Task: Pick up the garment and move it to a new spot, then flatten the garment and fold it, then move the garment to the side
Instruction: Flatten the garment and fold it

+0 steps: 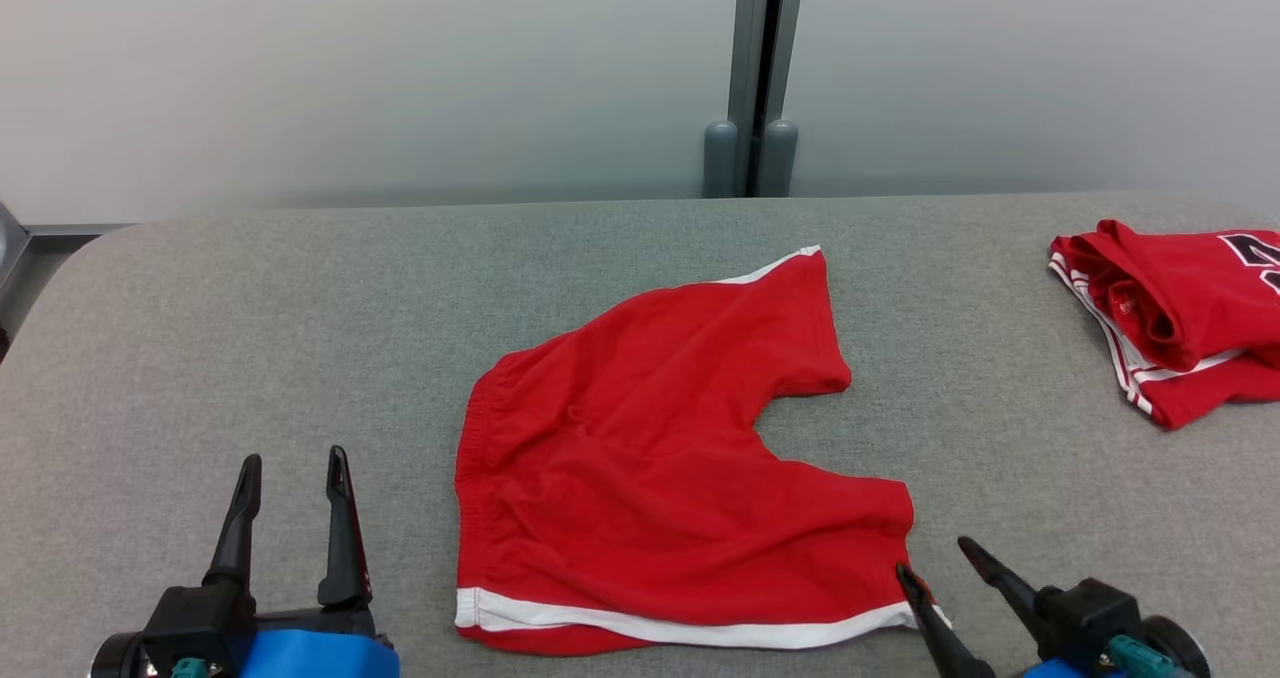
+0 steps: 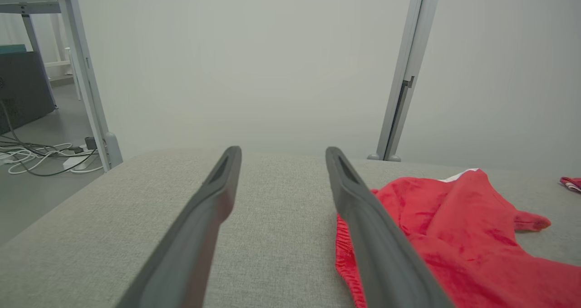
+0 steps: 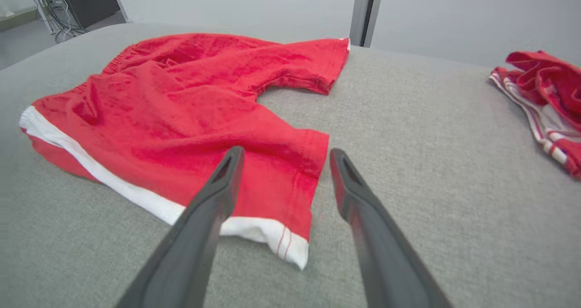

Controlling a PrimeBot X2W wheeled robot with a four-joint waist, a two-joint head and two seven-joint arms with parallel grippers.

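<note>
The garment (image 1: 650, 458), a pair of red shorts with white trim, lies spread on the grey padded table (image 1: 250, 338), waistband to the left and both legs pointing right. My right gripper (image 1: 935, 558) hovers open at the hem corner of the nearer leg, with nothing held. In the right wrist view the gripper (image 3: 285, 153) straddles that leg's edge of the garment (image 3: 181, 108). My left gripper (image 1: 293, 463) stands open at the lower left, apart from the waistband. The left wrist view has the gripper (image 2: 281, 151) over bare table with the garment (image 2: 454, 235) at its right.
A second red garment (image 1: 1180, 318) with white stripes lies bunched at the table's far right edge, also visible in the right wrist view (image 3: 544, 99). A grey partition post (image 1: 752, 78) stands behind the table. Cables lie on the floor (image 2: 41, 156) to the left.
</note>
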